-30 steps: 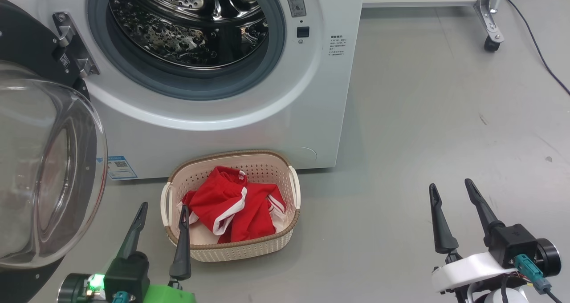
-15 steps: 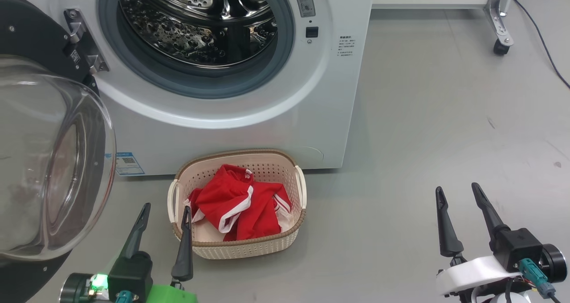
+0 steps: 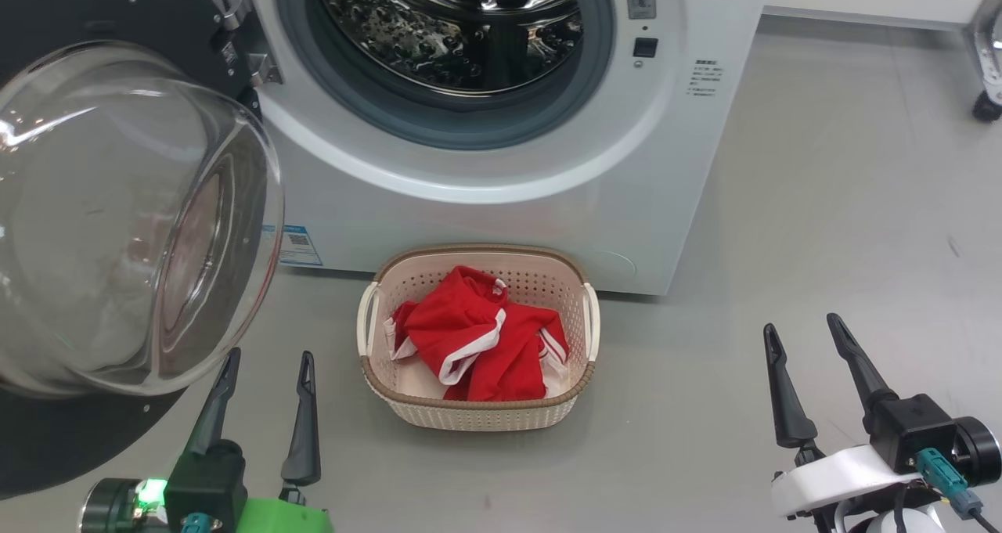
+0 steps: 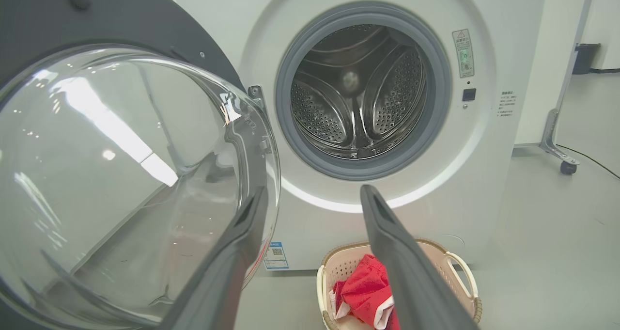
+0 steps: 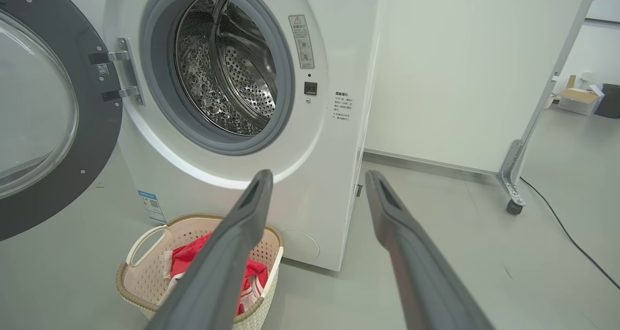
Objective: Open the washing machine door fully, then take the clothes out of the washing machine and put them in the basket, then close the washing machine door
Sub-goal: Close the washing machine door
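Glass ringed in black, the washing machine door [image 3: 117, 220] stands swung wide at our left. It sits further into the head view than a moment ago, because our head has turned toward it; nothing on the floor has moved. Our left tool [image 3: 269, 353] hovers spread and empty below the glass bowl, now apart from the basket [image 3: 477, 419], where the clothes [image 3: 477, 345] lie in a red heap. Behind, the washing machine [image 3: 501, 204] shows a bare steel drum [image 3: 454, 24], as far as we can see in. Our right tool [image 3: 801, 323] hangs spread and empty, well apart. We judge that only closing the door remains.
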Available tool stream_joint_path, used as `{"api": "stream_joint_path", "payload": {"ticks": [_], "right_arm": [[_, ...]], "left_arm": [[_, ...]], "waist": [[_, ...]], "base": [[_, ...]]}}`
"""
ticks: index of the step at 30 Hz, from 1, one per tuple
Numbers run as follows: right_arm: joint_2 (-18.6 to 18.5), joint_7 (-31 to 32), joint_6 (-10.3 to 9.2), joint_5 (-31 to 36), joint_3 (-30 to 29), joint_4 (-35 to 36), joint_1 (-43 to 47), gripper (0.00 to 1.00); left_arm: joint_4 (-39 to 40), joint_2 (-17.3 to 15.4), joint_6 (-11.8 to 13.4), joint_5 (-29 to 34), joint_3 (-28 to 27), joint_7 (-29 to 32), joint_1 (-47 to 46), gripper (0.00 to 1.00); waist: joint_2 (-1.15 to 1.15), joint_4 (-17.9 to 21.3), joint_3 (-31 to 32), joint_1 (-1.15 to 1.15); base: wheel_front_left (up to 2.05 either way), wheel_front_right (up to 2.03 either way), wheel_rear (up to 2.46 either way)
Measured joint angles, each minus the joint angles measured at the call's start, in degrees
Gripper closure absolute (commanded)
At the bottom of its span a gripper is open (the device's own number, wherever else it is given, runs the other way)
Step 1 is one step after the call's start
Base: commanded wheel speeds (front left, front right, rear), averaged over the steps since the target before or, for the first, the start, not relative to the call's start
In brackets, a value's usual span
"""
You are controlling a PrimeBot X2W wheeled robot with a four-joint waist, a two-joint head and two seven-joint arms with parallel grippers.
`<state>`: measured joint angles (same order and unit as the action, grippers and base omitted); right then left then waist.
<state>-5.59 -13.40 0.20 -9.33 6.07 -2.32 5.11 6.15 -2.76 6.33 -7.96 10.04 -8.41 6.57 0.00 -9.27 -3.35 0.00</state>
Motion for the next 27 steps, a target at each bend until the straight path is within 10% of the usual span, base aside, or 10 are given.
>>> {"api": "stream_joint_path", "payload": {"ticks": [27], "right_arm": [[0.1, 2.3, 1.12, 0.4, 2.4, -0.2, -0.2, 0.00]], "left_arm": [[-0.7, 0.0, 0.4, -0.7, -1.8, -0.6, 2.1, 0.00]], "waist": [[0.00, -17.6, 0.8, 0.00]], "base": [[0.00, 0.00, 0.00]]}}
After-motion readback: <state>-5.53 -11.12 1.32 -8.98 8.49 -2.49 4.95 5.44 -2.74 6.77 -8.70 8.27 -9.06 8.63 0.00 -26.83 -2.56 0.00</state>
